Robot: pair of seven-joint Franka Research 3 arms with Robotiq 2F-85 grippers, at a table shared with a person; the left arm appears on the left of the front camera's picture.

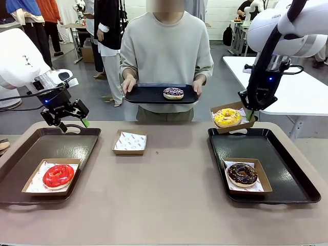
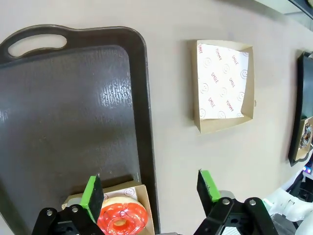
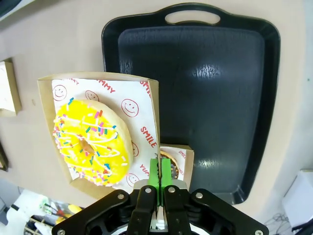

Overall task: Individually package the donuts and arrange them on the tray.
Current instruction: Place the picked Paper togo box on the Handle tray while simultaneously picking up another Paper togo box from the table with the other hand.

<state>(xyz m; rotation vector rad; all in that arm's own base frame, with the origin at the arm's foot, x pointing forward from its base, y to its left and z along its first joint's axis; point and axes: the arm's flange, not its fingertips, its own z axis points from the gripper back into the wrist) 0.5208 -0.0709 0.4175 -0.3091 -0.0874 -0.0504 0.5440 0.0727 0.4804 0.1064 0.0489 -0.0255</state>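
My right gripper (image 1: 249, 116) (image 3: 160, 172) is shut on the edge of a cardboard box (image 3: 142, 105) that holds the yellow donut (image 1: 227, 117) (image 3: 92, 143), lifted above the far left corner of the right tray (image 1: 287, 169) (image 3: 215, 93). The chocolate donut (image 1: 242, 173) sits boxed on that tray. The red donut (image 1: 58, 175) (image 2: 122, 219) lies boxed on the left tray (image 1: 66, 146) (image 2: 68, 117). My left gripper (image 1: 74, 124) (image 2: 150, 192) hangs open over that tray's far end, with nothing between its fingers. A person holds a black tray (image 1: 148, 95) bearing the purple donut (image 1: 173, 93).
An empty cardboard box (image 1: 129, 142) (image 2: 224, 85) with printed paper lining rests on the table between the two trays. The tan tabletop (image 1: 169, 195) in the middle and front is bare. A white table (image 1: 302, 92) stands at the right behind.
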